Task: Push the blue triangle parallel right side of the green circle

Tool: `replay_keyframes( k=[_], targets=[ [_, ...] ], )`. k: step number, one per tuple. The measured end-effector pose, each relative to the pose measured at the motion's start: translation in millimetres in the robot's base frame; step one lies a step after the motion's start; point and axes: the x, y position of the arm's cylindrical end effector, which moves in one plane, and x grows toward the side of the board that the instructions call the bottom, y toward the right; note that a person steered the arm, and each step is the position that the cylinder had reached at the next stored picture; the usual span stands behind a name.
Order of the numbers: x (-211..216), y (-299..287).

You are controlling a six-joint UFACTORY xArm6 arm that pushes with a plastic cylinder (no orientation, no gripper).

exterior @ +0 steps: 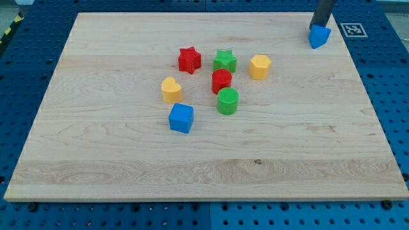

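The blue triangle [319, 36] lies near the view's top right corner of the wooden board [96, 153]. My rod comes down from the top edge and my tip [319, 25] touches the triangle's far side. The green circle [227, 101] sits near the board's middle, far to the left of and below the triangle. The triangle and the circle are well apart.
A red star [189, 59], a green star [224, 61] and a yellow hexagon [260, 66] stand in a row above the circle. A red block [221, 81] touches the circle's top. A yellow heart [171, 90] and a blue cube [181, 118] lie to its left.
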Motion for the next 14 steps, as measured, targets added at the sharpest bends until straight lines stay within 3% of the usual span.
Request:
replay_keyframes(
  k=[6, 7, 8, 11, 13, 14],
  targets=[
    [177, -14],
    [179, -21],
    [146, -21],
    [177, -35],
    [134, -24],
    [134, -38]
  ],
)
